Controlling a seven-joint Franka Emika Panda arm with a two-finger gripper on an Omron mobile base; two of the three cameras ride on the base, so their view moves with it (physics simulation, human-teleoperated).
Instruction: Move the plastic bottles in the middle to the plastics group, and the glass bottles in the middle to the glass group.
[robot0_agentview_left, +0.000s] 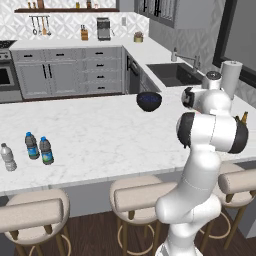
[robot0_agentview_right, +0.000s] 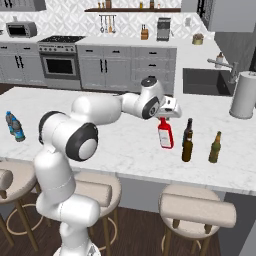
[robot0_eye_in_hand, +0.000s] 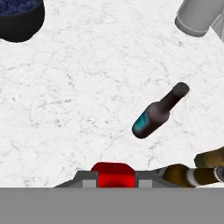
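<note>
White marble spreads across the whole counter (robot0_agentview_left: 110, 135) of this grey kitchen, and the sorting on it looks mostly done. At the lower left of the left base view three small water bottles stand close together: the clear pale-capped bottle (robot0_agentview_left: 7, 157) at the far left, then a blue-green-label bottle (robot0_agentview_left: 32, 145), then another blue-green-label bottle (robot0_agentview_left: 46, 151) just beside it, so I judge the plastic one from the middle already delivered to the plastics group. A dark bowl (robot0_agentview_left: 149, 100) sits alone near the middle of that view, apart from all the bottles. Right of centre in the right base view the tool (robot0_agentview_right: 164, 119) is pinched on the cap of the red bottle (robot0_agentview_right: 165, 135), which hangs upright under it with its base close to the counter; I cannot tell whether it touches. Just right of it stand three slim long-necked bottles: the near-black bottle (robot0_agentview_right: 188, 128), the brown bottle (robot0_agentview_right: 187, 148) in front of it, and the amber-green bottle (robot0_agentview_right: 215, 147) furthest right, near a grey paper-towel roll (robot0_agentview_right: 243, 95). That suggests the brown one has joined the glass group. What seems left is to set the red bottle down beside them and let go.
</note>
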